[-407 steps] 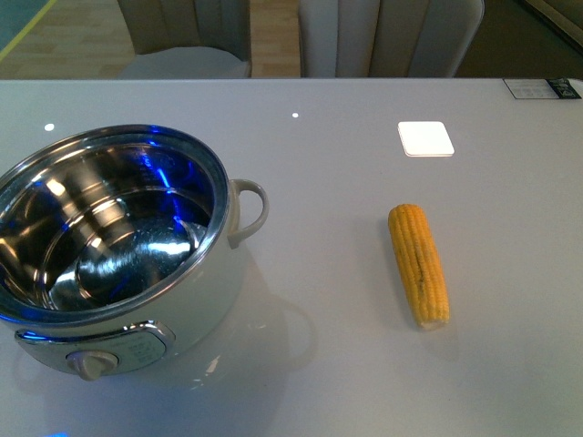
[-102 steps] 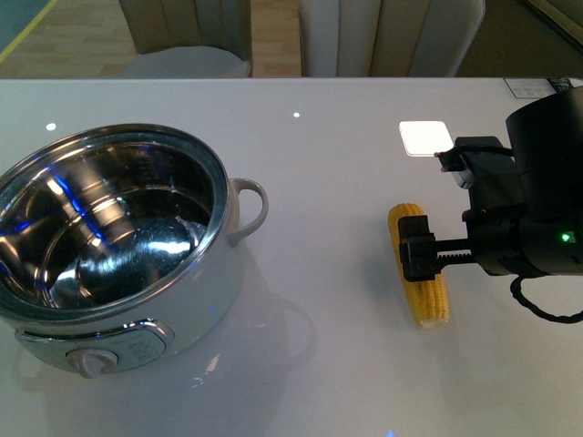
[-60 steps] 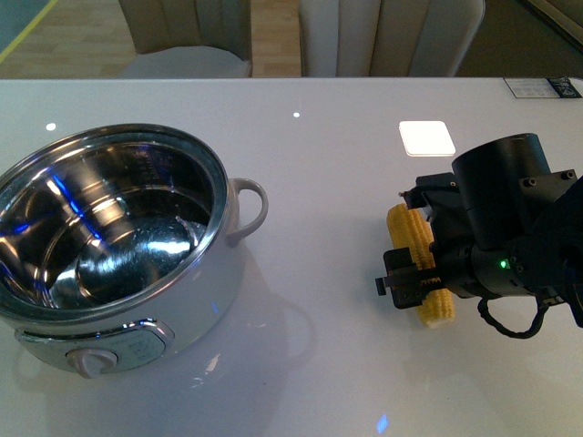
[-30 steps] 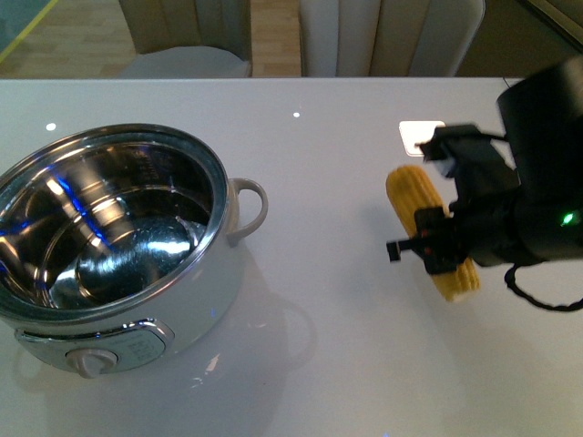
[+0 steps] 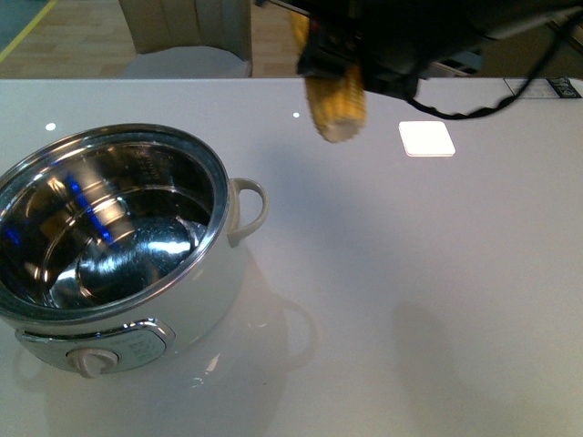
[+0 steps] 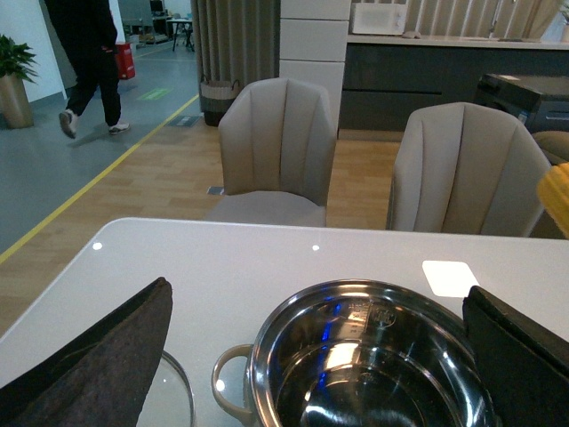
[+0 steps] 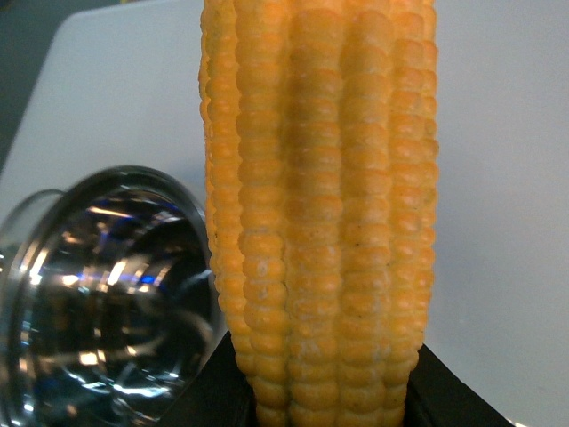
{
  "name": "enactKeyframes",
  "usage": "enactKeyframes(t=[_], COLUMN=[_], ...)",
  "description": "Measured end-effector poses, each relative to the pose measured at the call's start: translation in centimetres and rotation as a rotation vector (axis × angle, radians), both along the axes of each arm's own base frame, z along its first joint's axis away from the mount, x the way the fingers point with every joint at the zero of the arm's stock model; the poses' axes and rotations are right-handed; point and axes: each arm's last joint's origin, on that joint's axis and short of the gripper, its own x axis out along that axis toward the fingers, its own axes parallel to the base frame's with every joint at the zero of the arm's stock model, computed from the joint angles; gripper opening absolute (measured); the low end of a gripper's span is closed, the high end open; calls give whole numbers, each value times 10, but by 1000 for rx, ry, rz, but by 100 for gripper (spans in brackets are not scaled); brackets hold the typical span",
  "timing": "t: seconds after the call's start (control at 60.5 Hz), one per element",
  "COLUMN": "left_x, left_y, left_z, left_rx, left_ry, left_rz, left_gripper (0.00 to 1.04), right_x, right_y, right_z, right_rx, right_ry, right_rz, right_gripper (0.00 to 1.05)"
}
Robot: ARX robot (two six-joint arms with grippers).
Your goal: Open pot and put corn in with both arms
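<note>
The pot stands open at the table's left, its steel inside bare. The yellow corn hangs high above the table, right of the pot and beyond it, with my right gripper shut on it. In the right wrist view the corn fills the middle, the black fingers press its base, and the pot lies below to one side. My left gripper is open, wide apart above the pot. The corn's tip shows at that view's edge.
A white square pad lies on the table at the back right. A glass lid's edge rests on the table beside the pot's looped handle. Two chairs stand beyond the far table edge.
My right gripper came down on the corn, shut on it, lifted it off the table and carried it up and left toward the pot. The pot has not moved.
</note>
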Motion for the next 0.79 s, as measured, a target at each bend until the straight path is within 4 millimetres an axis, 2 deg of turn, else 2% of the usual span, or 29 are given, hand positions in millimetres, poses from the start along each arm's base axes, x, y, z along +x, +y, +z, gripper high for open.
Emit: enactKeyframes(t=[0.248,0.397,0.529,0.579,0.793], left_x=[0,0,0,0,0], left_y=[0,0,0,0,0], left_z=[0,0,0,0,0], left_rx=[0,0,0,0,0], left_ry=[0,0,0,0,0], left_rz=[0,0,0,0,0], left_gripper=[98,98,98,98,98], right_x=[7,8,8,6,-3], right_y=[57,84,108,118,137], right_z=[1,-2,-17,-29,-57], right_rx=[120,144,125,106,61], right_ry=[83,117,166,195,271], right_rz=[14,25,42,48,75], right_gripper=[23,23,23,23,23])
